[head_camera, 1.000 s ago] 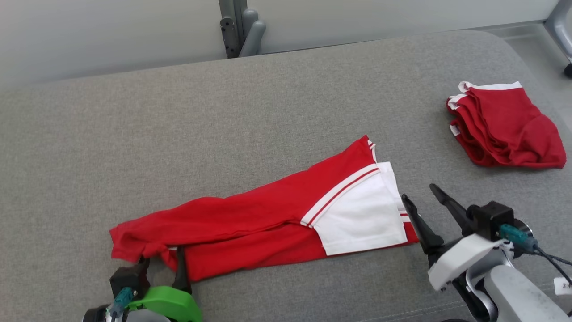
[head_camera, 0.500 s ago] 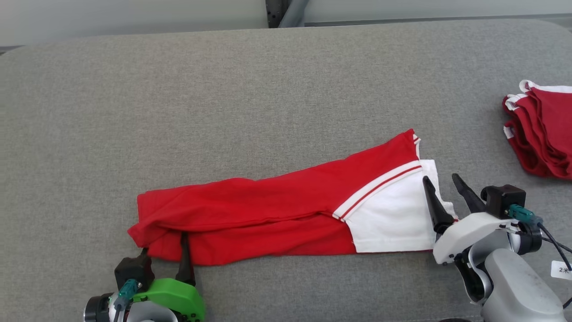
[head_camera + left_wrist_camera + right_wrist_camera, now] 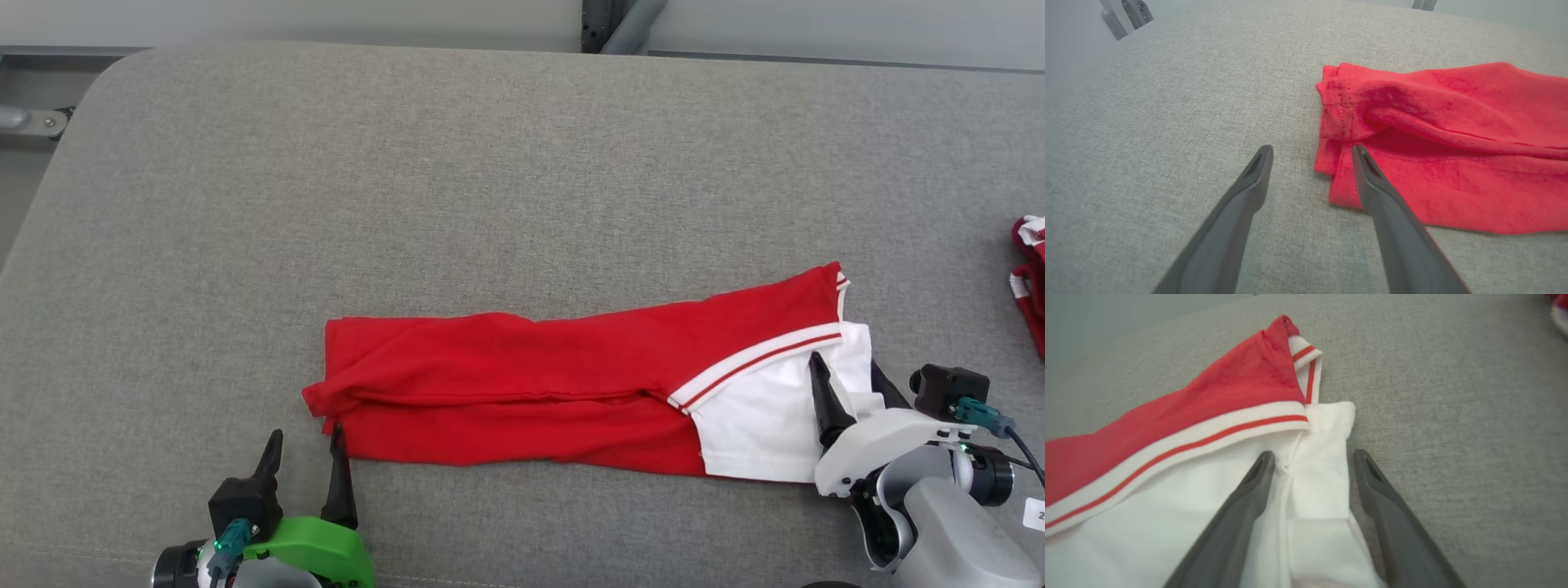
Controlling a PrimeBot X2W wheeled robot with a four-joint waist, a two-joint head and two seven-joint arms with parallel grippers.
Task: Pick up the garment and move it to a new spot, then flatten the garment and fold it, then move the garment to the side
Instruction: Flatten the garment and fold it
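Note:
The garment [image 3: 531,367] is red with a white striped end and lies in a long folded strip across the grey padded surface [image 3: 490,163]. My left gripper [image 3: 306,430] stands open at the strip's near left corner. In the left wrist view [image 3: 1311,148] one finger crosses the red hem [image 3: 1339,118] and the other is over bare surface. My right gripper [image 3: 845,361] is open at the white end. In the right wrist view [image 3: 1313,452] its fingers straddle the white edge flap [image 3: 1318,486], holding nothing.
A pile of other red-and-white garments [image 3: 1030,278] lies at the right edge, also seen in the right wrist view [image 3: 1560,310]. The surface's rounded left edge [image 3: 49,204] drops to a metal frame [image 3: 33,121]. Open grey surface stretches behind the garment.
The head camera has swung, shifting the whole picture right. The garment's left end no longer covers my left fingers. My right fingers now straddle the white end.

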